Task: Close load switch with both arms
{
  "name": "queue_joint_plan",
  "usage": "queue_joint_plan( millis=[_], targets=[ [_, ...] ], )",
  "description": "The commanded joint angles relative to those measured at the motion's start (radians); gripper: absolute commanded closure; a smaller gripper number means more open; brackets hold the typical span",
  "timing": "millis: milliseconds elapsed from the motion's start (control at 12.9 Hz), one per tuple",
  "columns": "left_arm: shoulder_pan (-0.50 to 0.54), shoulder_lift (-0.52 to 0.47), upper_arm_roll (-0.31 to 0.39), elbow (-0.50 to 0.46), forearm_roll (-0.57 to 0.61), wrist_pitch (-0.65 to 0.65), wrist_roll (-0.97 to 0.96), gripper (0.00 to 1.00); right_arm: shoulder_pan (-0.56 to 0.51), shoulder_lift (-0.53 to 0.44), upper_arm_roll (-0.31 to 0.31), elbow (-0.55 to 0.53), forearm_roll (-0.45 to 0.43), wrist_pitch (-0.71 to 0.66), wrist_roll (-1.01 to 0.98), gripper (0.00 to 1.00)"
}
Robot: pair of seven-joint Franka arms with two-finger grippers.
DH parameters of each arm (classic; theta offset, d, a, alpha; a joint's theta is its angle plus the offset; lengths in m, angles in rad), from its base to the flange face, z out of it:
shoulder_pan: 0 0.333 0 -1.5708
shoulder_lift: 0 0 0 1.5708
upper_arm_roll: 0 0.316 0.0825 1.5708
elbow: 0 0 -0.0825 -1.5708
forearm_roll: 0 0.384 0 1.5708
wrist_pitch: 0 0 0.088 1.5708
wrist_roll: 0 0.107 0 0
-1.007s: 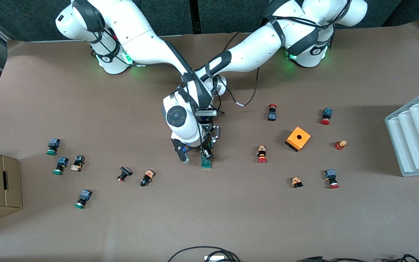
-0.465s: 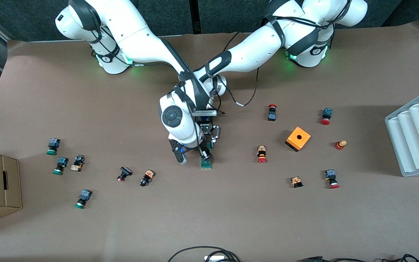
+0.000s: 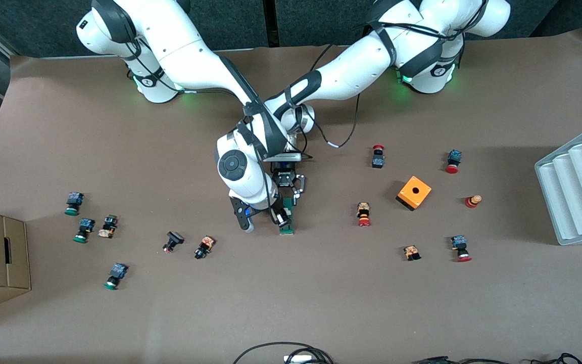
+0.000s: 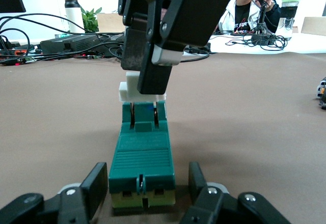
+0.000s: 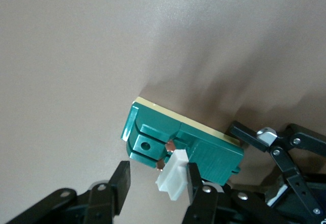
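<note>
- Switch (image 3: 286, 218), a narrow green block, lies at mid-table in the front view, between scattered push buttons (image 3: 364, 214) on either side. Both arms meet over it. The left gripper (image 3: 288, 189) sits low at the switch end farther from the camera. The right gripper (image 3: 263, 217) sits at the nearer end, one finger beside the switch toward the right arm's end of the table. An orange cube (image 3: 414, 192) stands well apart, toward the left arm's end.
- Left wrist view: the switch (image 4: 142, 168) lies flat on the brown table (image 4: 265, 132), and the left gripper (image 4: 145, 193) has its two fingers (image 4: 91, 191) open on either side of the near end. At the other end, the right gripper (image 4: 153, 76) comes down from above, its finger against the white lever (image 4: 128, 90).
- Right wrist view: the right gripper (image 5: 155, 186) is partly open. The white lever (image 5: 172, 174) stands between its fingers (image 5: 121, 183), touching one and clear of the other. The switch (image 5: 183, 141) lies underneath, with the left gripper (image 5: 272, 145) at its other end.
</note>
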Motion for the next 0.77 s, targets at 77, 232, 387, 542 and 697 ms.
queue_joint_plan(
  millis=[77, 232, 387, 542, 697],
  targets=[
    [-0.017, 0.035, 0.008, 0.019, 0.007, -0.006, -0.016, 0.28, -0.004, 0.009, -0.005, 0.019, 0.028, 0.004, -0.015, 0.55],
    [-0.017, 0.033, 0.007, 0.019, 0.007, -0.006, -0.016, 0.28, -0.004, 0.009, -0.005, 0.020, 0.030, 0.004, -0.015, 0.58],
    [-0.017, 0.035, 0.007, 0.019, 0.007, -0.006, -0.016, 0.28, -0.004, 0.009, -0.003, 0.022, 0.032, 0.002, -0.013, 0.61],
    [-0.017, 0.033, 0.006, 0.019, 0.007, -0.006, -0.016, 0.28, -0.004, 0.009, -0.005, 0.023, 0.033, 0.001, -0.012, 0.62],
    [-0.017, 0.033, 0.008, 0.019, 0.007, -0.006, -0.016, 0.28, -0.009, 0.007, -0.005, 0.045, 0.033, -0.027, -0.009, 0.63]
  ],
)
